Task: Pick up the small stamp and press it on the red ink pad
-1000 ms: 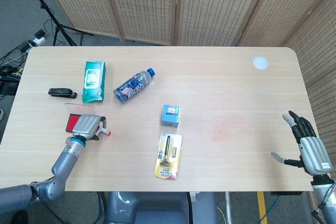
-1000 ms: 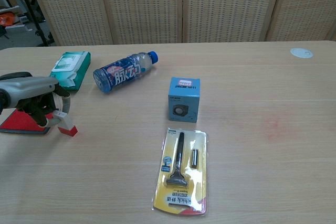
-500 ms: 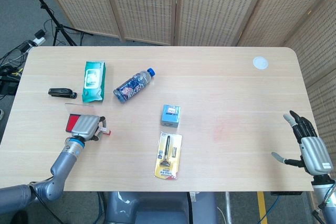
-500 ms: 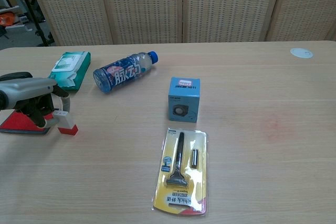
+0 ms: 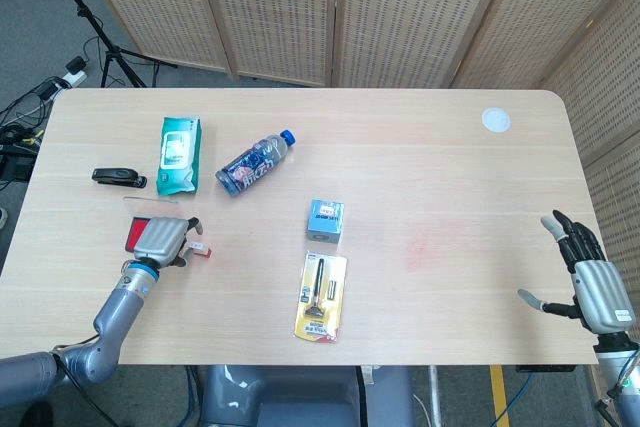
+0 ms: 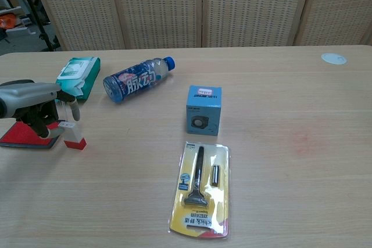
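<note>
Red-based small stamp (image 6: 73,134) stood upright on the bench (image 6: 279,161), just off the left hand's (image 6: 30,106) fingertips; whether the curled fingers actually touched it could not be told. Red ink pad (image 6: 23,136) lay under that hand. Judged light, rigid, easily tipped; best pinched across its white upper body. Right hand (image 5: 592,285) hung open, holding nothing.

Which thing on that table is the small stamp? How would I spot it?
Look at the table's near left corner, where the left hand hovers over the red ink pad. The small stamp stands just right of it: a little white block with a red base.
</note>
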`<state>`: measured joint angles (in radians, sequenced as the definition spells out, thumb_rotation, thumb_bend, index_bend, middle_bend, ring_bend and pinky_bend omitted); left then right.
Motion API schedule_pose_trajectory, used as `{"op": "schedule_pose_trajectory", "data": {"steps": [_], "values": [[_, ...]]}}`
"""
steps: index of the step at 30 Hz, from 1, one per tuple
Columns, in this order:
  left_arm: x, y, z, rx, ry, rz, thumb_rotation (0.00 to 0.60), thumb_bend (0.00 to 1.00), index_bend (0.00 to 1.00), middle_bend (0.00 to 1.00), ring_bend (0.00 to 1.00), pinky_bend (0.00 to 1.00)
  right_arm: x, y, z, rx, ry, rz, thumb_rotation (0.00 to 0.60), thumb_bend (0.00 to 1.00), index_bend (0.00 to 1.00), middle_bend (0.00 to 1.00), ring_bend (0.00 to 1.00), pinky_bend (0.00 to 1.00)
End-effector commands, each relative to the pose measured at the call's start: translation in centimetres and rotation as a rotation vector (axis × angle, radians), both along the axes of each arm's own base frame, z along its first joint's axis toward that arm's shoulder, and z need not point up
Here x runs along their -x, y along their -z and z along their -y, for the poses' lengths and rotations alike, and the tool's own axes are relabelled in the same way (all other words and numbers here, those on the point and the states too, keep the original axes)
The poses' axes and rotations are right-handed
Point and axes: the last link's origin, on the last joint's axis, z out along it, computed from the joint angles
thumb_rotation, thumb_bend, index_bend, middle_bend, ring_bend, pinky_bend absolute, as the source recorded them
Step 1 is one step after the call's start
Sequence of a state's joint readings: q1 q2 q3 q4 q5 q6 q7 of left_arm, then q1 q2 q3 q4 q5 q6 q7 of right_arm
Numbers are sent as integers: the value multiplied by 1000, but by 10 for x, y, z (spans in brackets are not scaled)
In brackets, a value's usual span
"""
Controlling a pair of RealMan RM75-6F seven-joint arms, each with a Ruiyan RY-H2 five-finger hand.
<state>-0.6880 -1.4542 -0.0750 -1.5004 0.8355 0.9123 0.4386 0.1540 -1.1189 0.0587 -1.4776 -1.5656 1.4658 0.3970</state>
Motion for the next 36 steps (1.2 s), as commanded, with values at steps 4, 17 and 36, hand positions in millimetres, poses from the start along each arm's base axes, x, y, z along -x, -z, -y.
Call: {"op": "schedule_pose_trajectory", "data": {"steps": [4,17,36], "values": [[0,-9,5,-2,23,-13,600,400,353,978,944,851,0,0,0,0,-1,0,600,0,0,0,0,0],[2,-88,36,-154,121,142,600,349,106,549,317,437,-1,-2,-2,6,-8,4,600,0,0,0,0,0],[103,-170,113,-554,-10,155,600,220,0,0,0,0,-9,2,-7,10,-37,-29,600,0,0,0,0,0]]}}
